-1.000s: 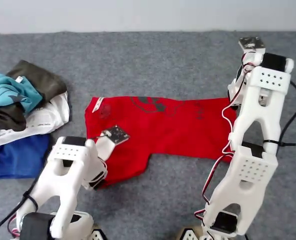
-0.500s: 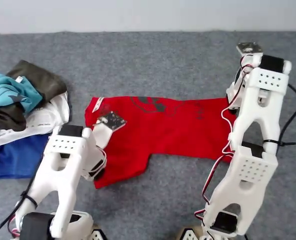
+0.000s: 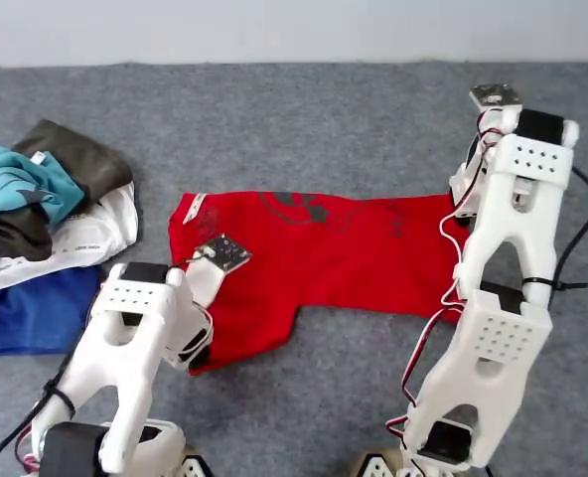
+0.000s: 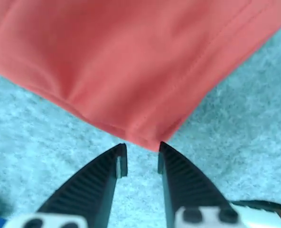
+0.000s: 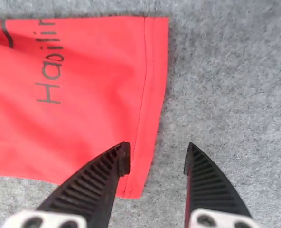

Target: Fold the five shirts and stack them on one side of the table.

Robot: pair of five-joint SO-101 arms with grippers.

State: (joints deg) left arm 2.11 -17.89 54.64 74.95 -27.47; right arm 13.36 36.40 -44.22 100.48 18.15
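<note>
1. The red shirt (image 3: 324, 248) is lying spread flat mid-worktop (image 3: 324, 119); the other shirts (image 3: 46, 219) are sitting heaped at the left edge.
2. The left end effector (image 4: 141, 156) is hovering at the red shirt's near corner, its fingers narrowly apart and holding nothing.
3. The right end effector (image 5: 157, 154) is gaping wider, straddling the shirt's hemmed side edge.

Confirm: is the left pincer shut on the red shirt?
No, the left pincer is open, tips apart at a corner of the red shirt.

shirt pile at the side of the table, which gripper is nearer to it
Left. The left gripper is at the corner of the red shirt nearest the shirt pile; the right gripper straddles the hem at the shirt's far end.
</note>
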